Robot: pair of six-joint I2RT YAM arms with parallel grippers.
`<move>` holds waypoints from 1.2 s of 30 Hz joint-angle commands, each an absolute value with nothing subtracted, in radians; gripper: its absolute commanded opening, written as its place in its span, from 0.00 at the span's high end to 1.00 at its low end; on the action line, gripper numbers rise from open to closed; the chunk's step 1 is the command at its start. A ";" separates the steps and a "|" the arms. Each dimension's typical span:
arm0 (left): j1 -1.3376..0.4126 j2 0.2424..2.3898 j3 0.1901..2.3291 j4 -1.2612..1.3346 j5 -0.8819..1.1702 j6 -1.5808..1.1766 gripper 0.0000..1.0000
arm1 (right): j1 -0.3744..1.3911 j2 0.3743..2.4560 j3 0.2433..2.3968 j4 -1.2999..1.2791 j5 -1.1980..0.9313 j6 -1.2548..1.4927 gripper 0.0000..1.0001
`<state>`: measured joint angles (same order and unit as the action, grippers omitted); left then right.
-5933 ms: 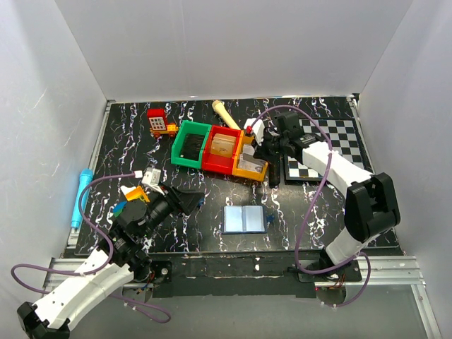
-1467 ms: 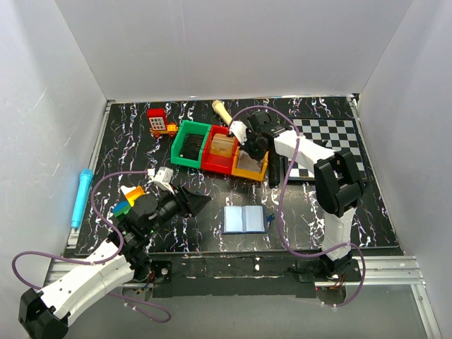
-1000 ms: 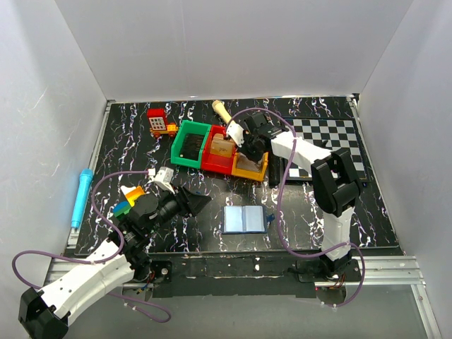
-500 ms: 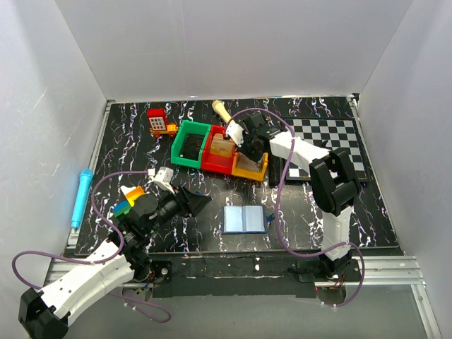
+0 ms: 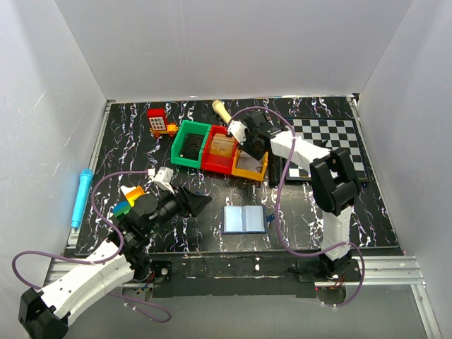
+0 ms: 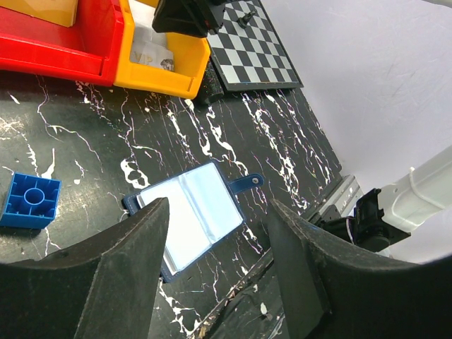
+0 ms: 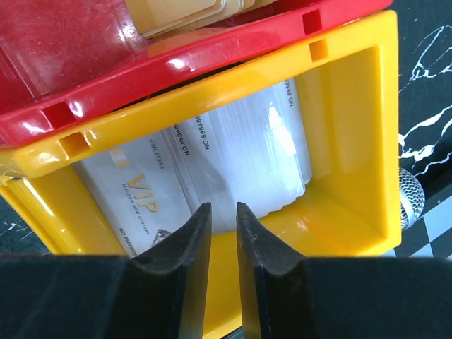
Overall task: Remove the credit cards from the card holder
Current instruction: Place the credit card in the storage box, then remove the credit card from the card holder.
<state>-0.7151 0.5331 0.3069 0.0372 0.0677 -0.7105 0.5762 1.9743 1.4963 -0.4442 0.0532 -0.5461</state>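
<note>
The card holder lies open and flat on the black table, its light blue-grey inside facing up and its snap tab at the right. In the left wrist view it lies below and between my left fingers. My left gripper is wide open and empty, just left of the holder. My right gripper hovers over the yellow bin; its jaws stand a narrow gap apart with nothing between them. Silver credit cards, one marked VIP, lie in that bin.
A red bin with tan cards stands between a green bin and the yellow one. A checkerboard is at the back right, with a black cylinder beside it. A blue toy block, a toy truck and a thick blue tube lie to the left.
My right gripper has come down over the yellow bin and turned. My left gripper edged a little toward the holder.
</note>
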 commanded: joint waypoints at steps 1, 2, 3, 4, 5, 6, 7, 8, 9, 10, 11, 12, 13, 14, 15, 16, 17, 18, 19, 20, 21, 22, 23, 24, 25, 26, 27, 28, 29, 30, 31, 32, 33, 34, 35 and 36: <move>-0.710 0.534 0.307 0.038 0.075 -0.710 0.42 | 0.575 1.889 1.542 -0.397 0.087 -0.519 0.71; -0.710 0.535 0.308 0.038 0.074 -0.710 0.42 | 0.575 1.867 1.536 -0.384 0.097 -0.502 0.71; -0.710 0.537 0.308 0.040 0.074 -0.712 0.42 | 0.575 1.835 1.528 -0.359 0.106 -0.485 0.71; -0.710 0.540 0.310 0.041 0.072 -0.713 0.41 | 0.575 1.798 1.510 -0.341 0.112 -0.456 0.71; -0.710 0.545 0.308 0.043 0.072 -0.716 0.41 | 0.575 1.766 1.493 -0.321 0.121 -0.419 0.71; -0.712 0.551 0.311 0.043 0.072 -0.721 0.40 | 0.575 1.728 1.480 -0.301 0.139 -0.375 0.71; -0.710 0.561 0.314 0.043 0.068 -0.724 0.38 | 0.577 1.691 1.470 -0.299 0.161 -0.309 0.71; -0.710 0.572 0.316 0.043 0.064 -0.732 0.36 | 0.577 1.662 1.460 -0.316 0.172 -0.228 0.68; -0.710 0.581 0.316 0.046 0.063 -0.738 0.34 | 0.577 1.626 1.450 -0.339 0.170 -0.171 0.63; -0.710 0.594 0.316 0.046 0.060 -0.745 0.30 | 0.578 1.593 1.427 -0.354 0.163 -0.117 0.60; -0.710 0.604 0.319 0.045 0.052 -0.755 0.27 | 0.580 1.553 1.401 -0.365 0.141 -0.065 0.56; -0.710 0.617 0.322 0.034 0.038 -0.770 0.22 | 0.580 1.510 1.358 -0.368 0.114 -0.008 0.49; -0.712 0.624 0.325 0.025 0.020 -0.785 0.19 | 0.580 1.471 1.309 -0.368 0.103 0.083 0.37; -0.709 0.630 0.325 0.022 0.014 -0.805 0.14 | 0.578 1.427 1.266 -0.370 0.065 0.153 0.21; -0.710 0.634 0.321 0.020 -0.020 -0.821 0.09 | 0.578 1.390 1.215 -0.377 0.042 0.217 0.14; -0.709 0.634 0.313 0.029 -0.026 -0.836 0.04 | 0.580 1.352 1.175 -0.400 0.026 0.268 0.13; -0.710 0.634 0.307 0.038 -0.026 -0.851 0.02 | 0.580 1.323 1.133 -0.431 0.008 0.312 0.12; -0.710 0.638 0.307 0.040 -0.022 -0.873 0.02 | 0.587 1.306 1.097 -0.472 0.008 0.346 0.11; -0.710 0.649 0.314 0.035 -0.008 -0.888 0.02 | 0.600 1.292 1.071 -0.523 0.008 0.365 0.11; -0.710 0.670 0.333 0.016 0.000 -0.891 0.02 | 0.616 1.278 1.042 -0.566 0.029 0.380 0.10; -0.710 0.695 0.357 0.005 0.043 -0.887 0.02 | 0.639 1.264 1.014 -0.604 0.070 0.391 0.09; -0.710 0.728 0.377 -0.042 0.058 -0.882 0.02 | 0.659 1.249 0.978 -0.624 0.102 0.399 0.09; -0.710 0.764 0.394 -0.055 0.070 -0.881 0.02 | 0.679 1.229 0.924 -0.636 0.133 0.417 0.08; -0.710 0.788 0.400 -0.054 0.087 -0.885 0.02 | 0.692 1.204 0.887 -0.638 0.153 0.431 0.07; -0.710 0.811 0.400 -0.039 0.104 -0.885 0.02 | 0.695 1.178 0.846 -0.629 0.152 0.458 0.06; -0.710 0.824 0.394 -0.017 0.126 -0.888 0.02 | 0.693 1.151 0.803 -0.603 0.144 0.484 0.05; -0.712 0.827 0.390 -0.008 0.138 -0.893 0.02 | 0.693 1.117 0.766 -0.574 0.137 0.515 0.04; -0.712 0.827 0.379 0.042 0.144 -0.897 0.02 | 0.692 1.092 0.721 -0.513 0.111 0.541 0.04; -0.712 0.824 0.370 0.061 0.149 -0.906 0.03 | 0.692 1.071 0.694 -0.477 0.088 0.554 0.04; -0.710 0.818 0.361 0.080 0.150 -0.910 0.04 | 0.692 1.065 0.675 -0.466 0.069 0.564 0.04; -0.712 0.816 0.357 0.089 0.152 -0.913 0.04 | 0.693 1.069 0.666 -0.460 0.052 0.569 0.04; -0.710 0.818 0.354 0.092 0.155 -0.916 0.04 | 0.695 1.087 0.664 -0.463 0.037 0.568 0.03; -0.712 0.821 0.353 0.091 0.158 -0.913 0.05 | 0.692 1.106 0.667 -0.477 0.026 0.560 0.03; -0.712 0.825 0.353 0.092 0.163 -0.913 0.05 | 0.693 1.133 0.676 -0.495 0.022 0.554 0.04; -0.710 0.831 0.351 0.091 0.167 -0.913 0.05 | 0.692 1.158 0.681 -0.506 0.028 0.548 0.03; -0.710 0.837 0.351 0.091 0.172 -0.914 0.06 | 0.693 1.176 0.686 -0.512 0.031 0.540 0.04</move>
<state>-0.7151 0.8341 0.3653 0.0574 0.1379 -0.9039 0.6941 1.1130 0.6632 -0.5373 0.0547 0.5205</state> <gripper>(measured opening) 0.953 0.964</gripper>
